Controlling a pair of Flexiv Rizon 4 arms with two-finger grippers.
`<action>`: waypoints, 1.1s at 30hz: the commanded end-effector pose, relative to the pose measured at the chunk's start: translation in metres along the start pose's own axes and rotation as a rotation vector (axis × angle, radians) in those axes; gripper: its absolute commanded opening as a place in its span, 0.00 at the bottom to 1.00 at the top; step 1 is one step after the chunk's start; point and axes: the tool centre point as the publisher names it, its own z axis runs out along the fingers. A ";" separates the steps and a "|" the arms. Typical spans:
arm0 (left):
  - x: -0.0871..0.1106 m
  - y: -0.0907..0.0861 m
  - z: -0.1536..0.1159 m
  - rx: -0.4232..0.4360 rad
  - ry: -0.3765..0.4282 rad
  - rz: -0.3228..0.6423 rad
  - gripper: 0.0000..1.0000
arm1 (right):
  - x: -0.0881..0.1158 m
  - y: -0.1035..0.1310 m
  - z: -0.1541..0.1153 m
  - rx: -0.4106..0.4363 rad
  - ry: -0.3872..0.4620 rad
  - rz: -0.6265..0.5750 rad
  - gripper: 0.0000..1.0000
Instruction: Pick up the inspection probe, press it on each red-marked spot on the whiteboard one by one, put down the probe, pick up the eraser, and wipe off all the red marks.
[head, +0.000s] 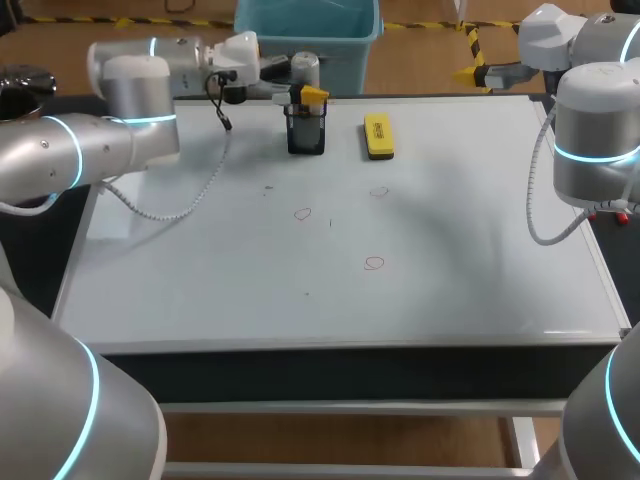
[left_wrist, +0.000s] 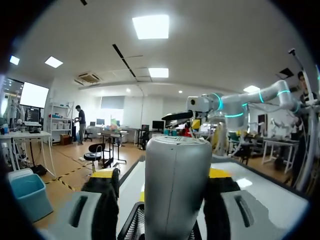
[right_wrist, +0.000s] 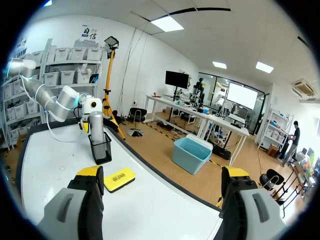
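Observation:
The silver inspection probe (head: 305, 70) stands upright in a black mesh holder (head: 306, 132) at the back of the whiteboard (head: 460, 260). My left gripper (head: 310, 95) is around the probe's (left_wrist: 177, 185) top; in the left wrist view (left_wrist: 161, 174) one finger (left_wrist: 218, 200) is against it and a gap shows at the other, so it is open. Three red marks (head: 302, 213) (head: 378, 191) (head: 374, 263) sit mid-board. The yellow eraser (head: 378, 135) lies right of the holder. My right gripper (right_wrist: 162, 175) hangs open and empty above the board's right side, with the eraser (right_wrist: 119, 179) ahead of it.
The left arm's white coiled cable (head: 185, 205) droops over the board's left part. My right arm's (head: 595, 140) body stands over the right edge. A black frame edge (head: 340, 360) runs along the front of the board.

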 end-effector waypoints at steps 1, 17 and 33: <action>0.000 0.003 0.001 -0.002 0.007 -0.003 0.00 | 0.000 0.000 0.000 -0.001 0.001 0.000 1.00; 0.015 -0.019 0.004 0.017 0.018 0.051 0.00 | 0.000 0.000 0.000 -0.001 0.001 0.000 1.00; 0.016 -0.065 -0.008 0.008 -0.031 0.114 0.00 | 0.000 0.000 0.000 -0.001 0.001 0.000 1.00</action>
